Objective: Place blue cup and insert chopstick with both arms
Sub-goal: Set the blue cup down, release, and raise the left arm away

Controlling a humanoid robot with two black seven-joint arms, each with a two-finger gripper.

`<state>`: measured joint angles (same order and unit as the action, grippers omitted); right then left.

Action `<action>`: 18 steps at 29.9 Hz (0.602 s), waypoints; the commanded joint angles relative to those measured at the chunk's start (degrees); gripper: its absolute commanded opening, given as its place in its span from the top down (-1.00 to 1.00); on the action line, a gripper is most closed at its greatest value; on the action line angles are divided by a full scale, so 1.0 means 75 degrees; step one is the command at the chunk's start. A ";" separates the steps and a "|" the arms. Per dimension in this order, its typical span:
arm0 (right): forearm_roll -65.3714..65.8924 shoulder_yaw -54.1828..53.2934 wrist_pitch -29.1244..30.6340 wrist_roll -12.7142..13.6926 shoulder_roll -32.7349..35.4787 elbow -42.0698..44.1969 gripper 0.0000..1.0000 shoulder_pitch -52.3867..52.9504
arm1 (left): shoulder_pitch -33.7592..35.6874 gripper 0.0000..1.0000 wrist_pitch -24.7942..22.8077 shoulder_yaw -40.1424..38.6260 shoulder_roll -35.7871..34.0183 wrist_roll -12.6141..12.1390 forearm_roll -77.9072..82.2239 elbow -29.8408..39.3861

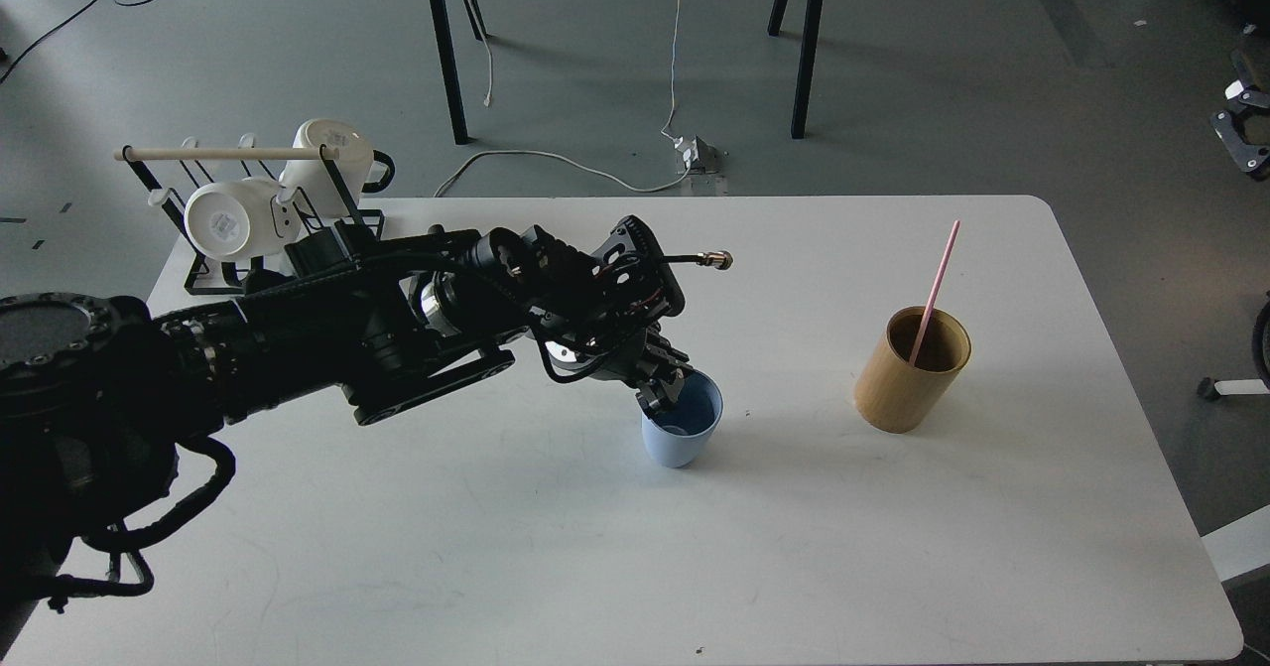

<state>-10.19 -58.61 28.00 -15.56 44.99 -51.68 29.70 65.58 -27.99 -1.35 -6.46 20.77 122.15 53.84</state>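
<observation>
Left claw pinching blue cup rim, chopstick leaning in bamboo holder, mug rack behind arm.

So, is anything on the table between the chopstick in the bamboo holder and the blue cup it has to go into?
Nothing visible. The table between the bamboo holder, where the chopstick leans, and the blue cup is bare. Only the left gripper sits at the cup's left rim; its mouth is mostly clear.
</observation>
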 commanded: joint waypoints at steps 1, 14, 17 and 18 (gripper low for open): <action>0.0000 -0.0002 0.0000 0.0000 0.0013 -0.0001 -0.99 0.0000 | 0.0022 0.29 -0.0001 -0.0089 -0.0076 0.0032 -0.0394 0.0040; 0.0117 0.0173 0.0000 0.0012 0.0668 -0.0118 -0.99 0.0000 | -0.0025 -0.48 -0.0001 -0.2665 -0.1516 -0.0027 -0.4118 0.0040; 0.0654 0.0443 0.0000 0.0000 0.1020 -0.0281 -0.99 0.0000 | -0.0072 -0.75 -0.0001 -0.3077 -0.2055 -0.0015 -0.6225 -0.0077; 0.0969 0.0501 0.0000 0.0000 0.1125 -0.0409 -0.99 0.0000 | -0.0118 -0.83 -0.0001 -0.3101 -0.2207 -0.0003 -0.6940 -0.0147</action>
<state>-7.63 -56.38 28.00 -15.46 51.16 -52.97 29.70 65.30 -28.00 -22.55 -19.59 20.56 84.43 53.70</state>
